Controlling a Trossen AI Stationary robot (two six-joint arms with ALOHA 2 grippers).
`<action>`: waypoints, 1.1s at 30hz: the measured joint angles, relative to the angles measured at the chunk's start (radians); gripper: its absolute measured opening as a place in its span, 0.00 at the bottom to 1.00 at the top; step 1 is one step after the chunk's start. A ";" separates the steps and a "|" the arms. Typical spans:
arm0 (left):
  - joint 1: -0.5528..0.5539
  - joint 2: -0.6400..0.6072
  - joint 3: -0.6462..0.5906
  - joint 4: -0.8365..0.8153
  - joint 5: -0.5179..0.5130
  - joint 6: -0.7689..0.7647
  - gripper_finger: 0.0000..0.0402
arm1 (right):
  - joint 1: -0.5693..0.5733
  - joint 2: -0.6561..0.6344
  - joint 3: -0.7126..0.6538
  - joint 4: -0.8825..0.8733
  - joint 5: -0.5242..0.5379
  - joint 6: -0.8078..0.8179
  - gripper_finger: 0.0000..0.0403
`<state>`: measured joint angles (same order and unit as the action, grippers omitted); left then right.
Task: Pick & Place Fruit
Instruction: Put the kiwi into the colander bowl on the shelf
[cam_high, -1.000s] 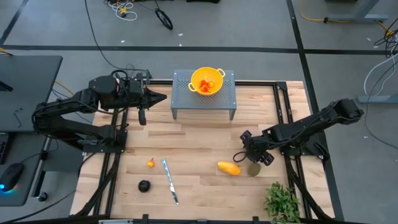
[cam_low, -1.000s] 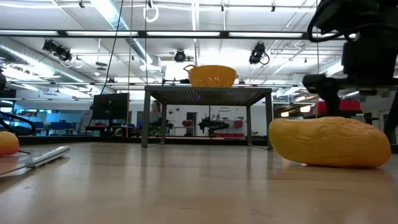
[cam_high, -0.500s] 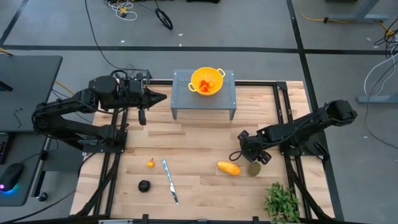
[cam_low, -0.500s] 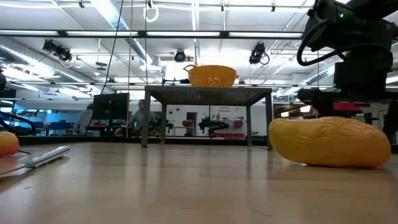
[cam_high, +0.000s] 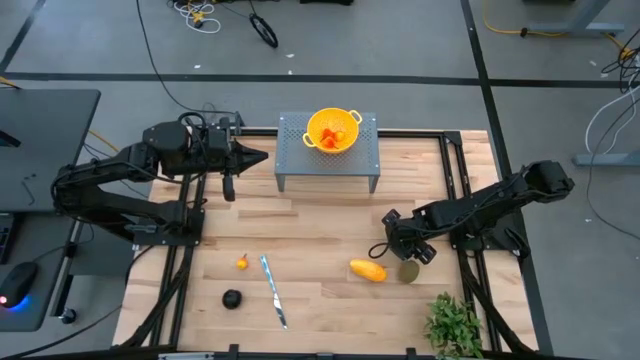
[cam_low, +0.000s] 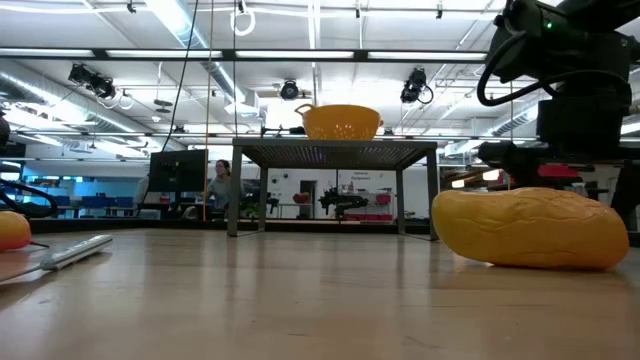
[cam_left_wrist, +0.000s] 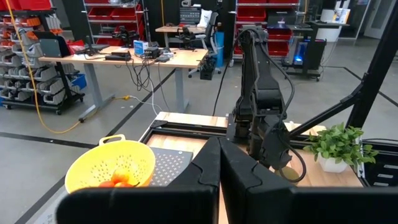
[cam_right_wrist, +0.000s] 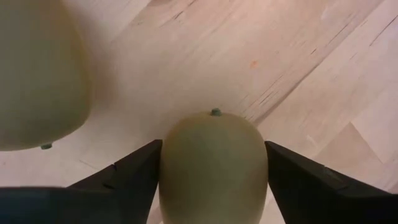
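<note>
- The right gripper (cam_right_wrist: 211, 180) sits low over a green fruit (cam_right_wrist: 211, 162) just beside the yellow fruit (cam_high: 367, 270), its fingers (cam_right_wrist: 134, 174) straddling the green fruit, touching or nearly so.
- A second green fruit (cam_right_wrist: 37, 74) lies close; squeezing should stay centred to avoid nudging it.
- The likely goal is the colander (cam_high: 333, 130), well apart from the yellow fruit.
- The left gripper (cam_high: 262, 157), closed, waits near the colander.

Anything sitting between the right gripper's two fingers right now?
Yes. In the right wrist view an olive-green oval fruit fills the gap between the right gripper's dark fingers, on the light wooden table.
</note>
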<state>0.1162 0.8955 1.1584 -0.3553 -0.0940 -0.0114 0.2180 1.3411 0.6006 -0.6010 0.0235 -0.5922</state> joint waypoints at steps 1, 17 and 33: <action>0.000 0.000 0.000 0.000 0.000 0.000 0.01 | 0.000 0.000 0.000 0.000 0.000 0.000 0.68; 0.000 0.000 0.000 0.000 0.000 0.000 0.01 | 0.000 0.000 0.000 0.000 -0.001 0.000 0.61; 0.000 0.000 0.000 0.001 0.000 0.000 0.01 | 0.000 -0.001 0.064 0.002 0.036 0.000 0.61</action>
<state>0.1163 0.8955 1.1584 -0.3546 -0.0944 -0.0116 0.2180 1.3403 0.6647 -0.5989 0.0597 -0.5922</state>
